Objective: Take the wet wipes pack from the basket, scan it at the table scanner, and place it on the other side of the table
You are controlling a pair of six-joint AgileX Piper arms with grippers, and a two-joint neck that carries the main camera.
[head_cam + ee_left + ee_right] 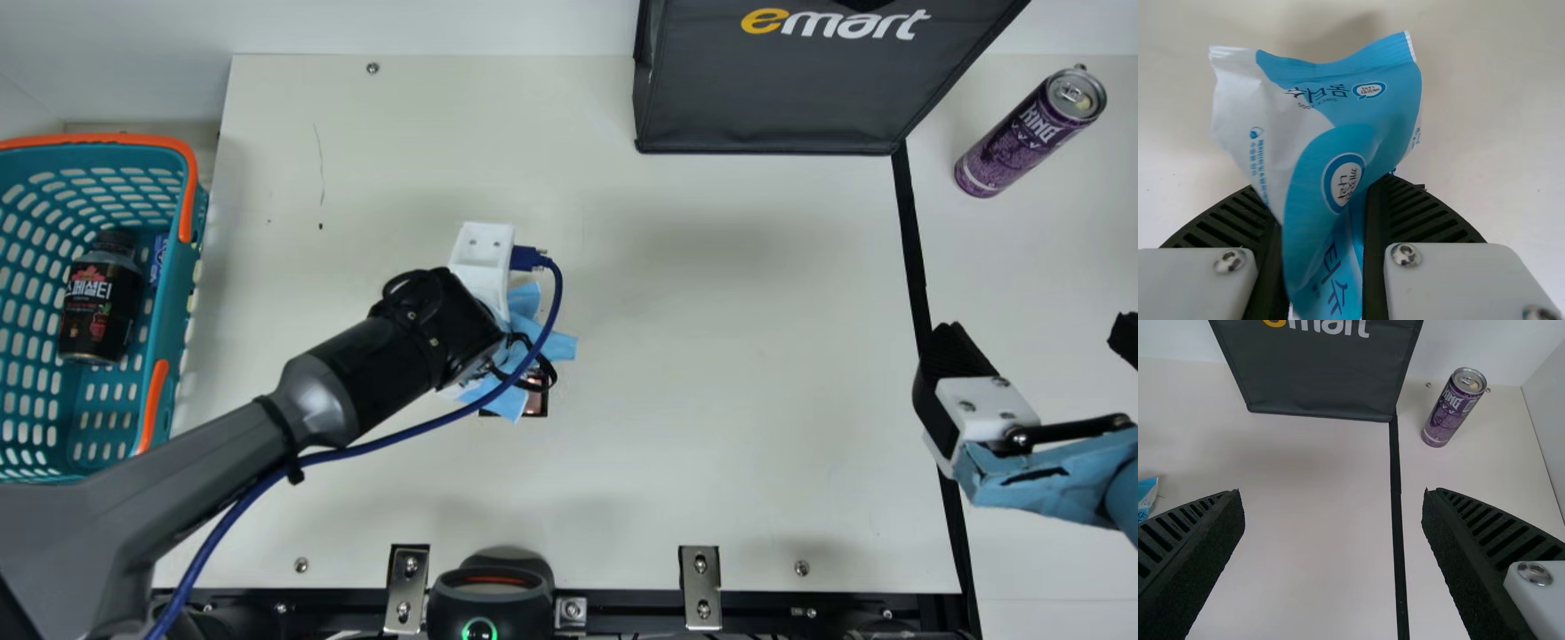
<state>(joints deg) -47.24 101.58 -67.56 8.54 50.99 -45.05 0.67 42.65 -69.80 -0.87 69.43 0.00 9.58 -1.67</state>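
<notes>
In the main view my left gripper [455, 324] is over the left-centre of the table, its fingertips hidden beneath the wrist. Blue parts of the wet wipes pack [558, 346] stick out around it. My left gripper [1326, 267] is shut on the pack [1338, 133] in the left wrist view, the upper part fanning out beyond the fingers. A black scanner [489, 597] with a green light ring stands at the near edge. My right gripper [1036, 342] is at the right, past the black line; its fingers stand wide apart in the right wrist view, my right gripper [1333, 540] holding nothing.
The teal basket [169, 293] at the left holds a dark bottle [100, 302]. A dark-framed square [536, 402] lies partly beneath the left gripper. A black bag [782, 84] stands at the back; a purple can [1022, 142] stands right of the black line [916, 240].
</notes>
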